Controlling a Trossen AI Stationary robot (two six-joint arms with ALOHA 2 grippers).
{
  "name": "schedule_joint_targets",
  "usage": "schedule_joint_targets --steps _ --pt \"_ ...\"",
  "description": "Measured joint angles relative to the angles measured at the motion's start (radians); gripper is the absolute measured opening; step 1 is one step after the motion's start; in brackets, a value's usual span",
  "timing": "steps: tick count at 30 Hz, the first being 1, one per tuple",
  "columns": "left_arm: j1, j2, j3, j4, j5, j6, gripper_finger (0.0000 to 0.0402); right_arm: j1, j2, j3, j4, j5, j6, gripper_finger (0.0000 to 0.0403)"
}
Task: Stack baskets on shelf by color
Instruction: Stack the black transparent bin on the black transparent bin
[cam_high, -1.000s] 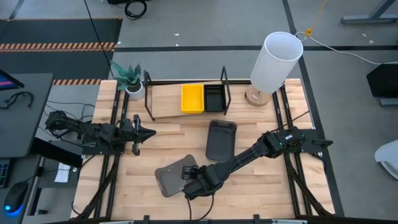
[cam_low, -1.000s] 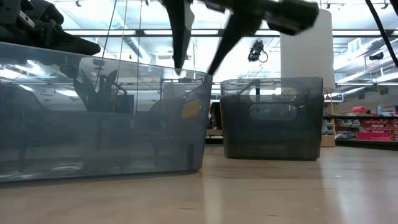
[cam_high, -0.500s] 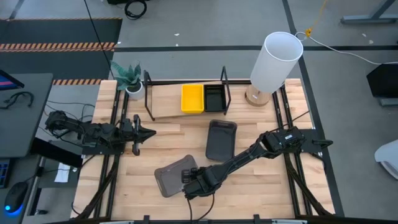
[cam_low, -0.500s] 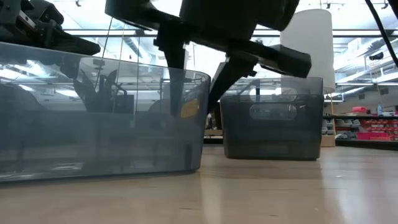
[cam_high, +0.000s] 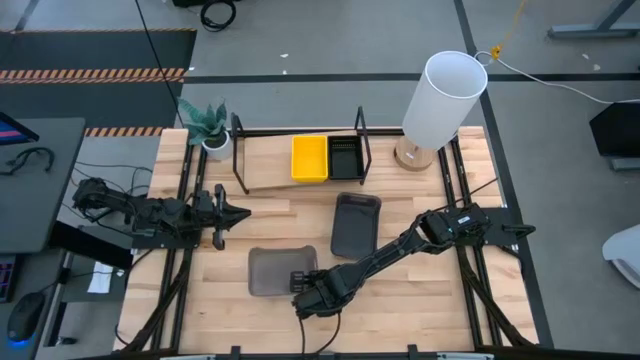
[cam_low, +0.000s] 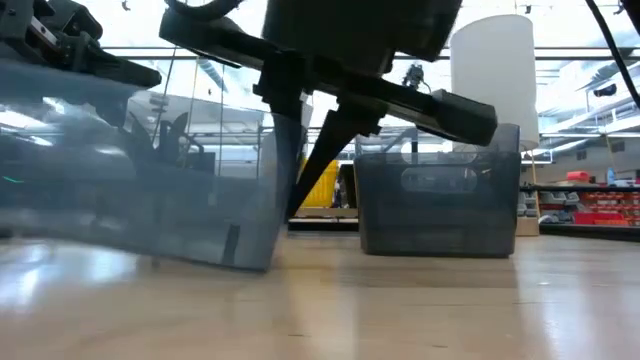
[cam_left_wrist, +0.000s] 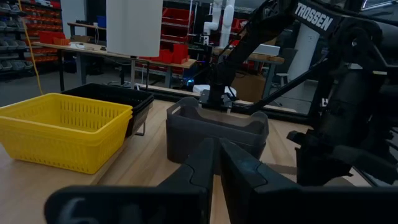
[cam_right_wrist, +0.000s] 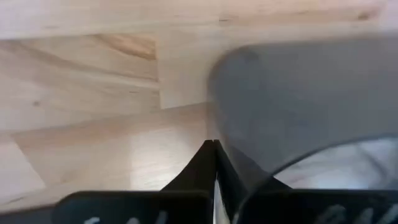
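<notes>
my right jaws (cam_high: 303, 292): pinched shut on the near-right rim of the translucent dark grey plastic basket (cam_high: 278, 270), lower centre of the high frame
long axis: left-right, one end tipped off the tabletop (cam_high: 400, 300)
wooden wire-framed shelf (cam_high: 268, 165): straight up-frame
left jaws (cam_high: 238, 211): closed, idle, mid-left

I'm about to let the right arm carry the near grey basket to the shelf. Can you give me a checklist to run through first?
1. Right gripper shut on the near grey basket wall: ok.
2. Basket lifted: one end is off the table, tilted: ok.
3. Grip secure enough to carry: cannot tell.
4. Left gripper shut, parked at the left, apart from the route: ok.
5. Second grey basket lies right of the route to the shelf: ok.
6. Shelf has a free bay beside the yellow basket: ok.
</notes>
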Motion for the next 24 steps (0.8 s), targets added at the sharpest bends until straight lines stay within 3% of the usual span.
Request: schedule_joint_targets --steps 10,17,24 --pt "0.0 0.0 0.0 0.0 0.0 0.0 0.0035 0.024 -0.001 0.17 -0.047 0.007 0.169 0.0005" --pt "0.0 0.0 0.0 0.0 0.0 0.0 0.003 0.064 -0.004 0.29 -0.045 0.097 0.178 0.0003" --pt "0.0 0.0 0.0 0.0 0.0 0.0 0.0032 0.084 -0.071 0.287 -0.005 0.183 0.237 0.0003"
